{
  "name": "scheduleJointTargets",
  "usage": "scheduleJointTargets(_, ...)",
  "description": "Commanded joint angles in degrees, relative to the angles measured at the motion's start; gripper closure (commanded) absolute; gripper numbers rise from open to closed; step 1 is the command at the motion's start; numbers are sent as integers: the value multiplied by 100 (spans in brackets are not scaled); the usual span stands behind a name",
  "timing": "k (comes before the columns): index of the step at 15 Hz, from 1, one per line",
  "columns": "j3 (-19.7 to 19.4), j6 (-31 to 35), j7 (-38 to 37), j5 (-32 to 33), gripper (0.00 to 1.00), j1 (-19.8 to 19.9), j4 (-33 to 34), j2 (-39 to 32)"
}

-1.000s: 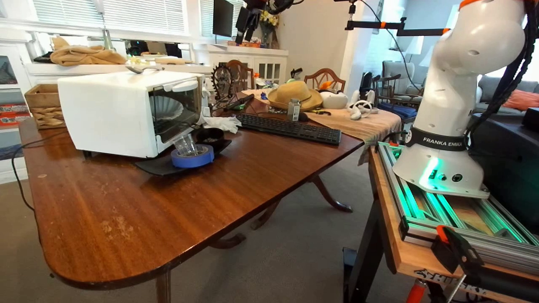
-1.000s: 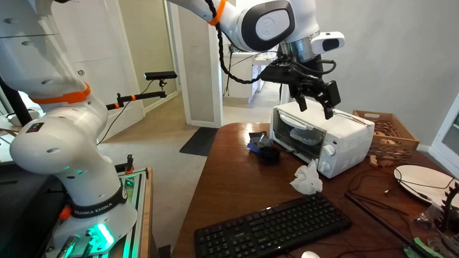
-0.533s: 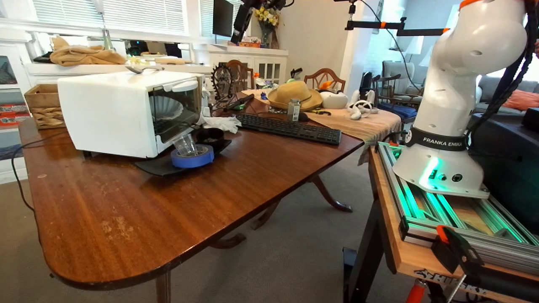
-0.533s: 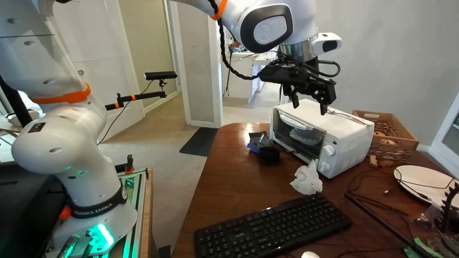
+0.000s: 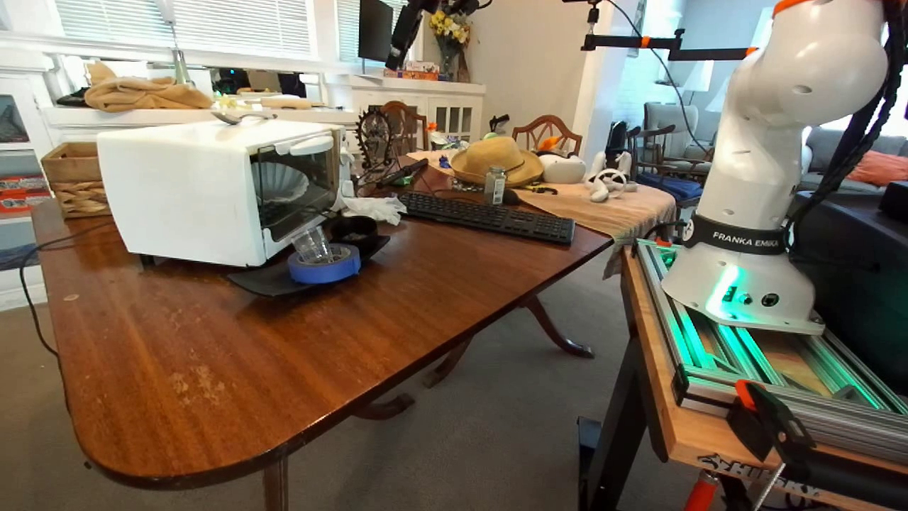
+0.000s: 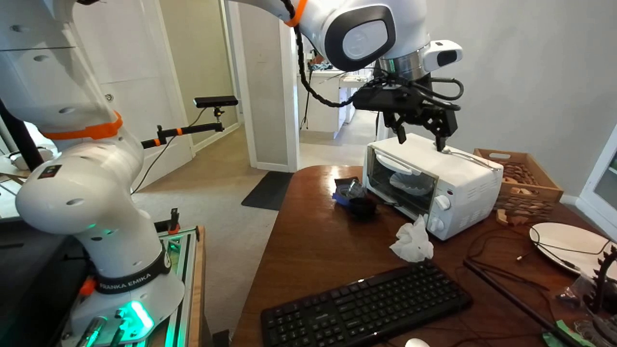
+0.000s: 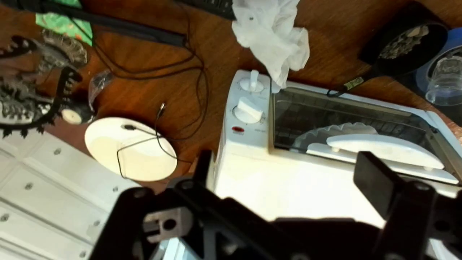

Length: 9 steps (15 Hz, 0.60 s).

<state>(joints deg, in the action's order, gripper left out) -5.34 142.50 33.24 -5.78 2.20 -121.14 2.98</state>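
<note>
Compared with 1 second ago, the pincer (image 6: 421, 143) sits at about the same height, its 2 jaws spread, gripping nothing. Below it, apart, the white toaster oven (image 6: 441, 173) stands on the surface (image 6: 318, 241), a metal utensil (image 6: 473, 158) on top. The move leaves the oven unmoved.

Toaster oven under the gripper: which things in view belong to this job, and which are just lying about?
Likely in the job, by nearness:
open gripper
toaster oven
metal utensil on top

Lying about:
black keyboard
white plate
blue tape roll
straw hat
</note>
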Motion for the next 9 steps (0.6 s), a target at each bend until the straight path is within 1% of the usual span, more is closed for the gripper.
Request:
scheduleJointTargets(1,-34,46,1495,-704,0,1,1063,-792)
scheduleJointTargets(3,107,-305,2323,-1274,0,97,1812,-1251)
scheduleJointTargets(4,193,-607,2745,-1611,0,214,2142,-1476)
scheduleJointTargets(5,273,-951,3042,-1772,0,336,2476,-1714)
scheduleJointTargets(7,412,-1646,3364,-1699,0,489,3147,-2149)
scheduleJointTargets(9,492,-2176,3660,-1337,0,598,3815,-2618)
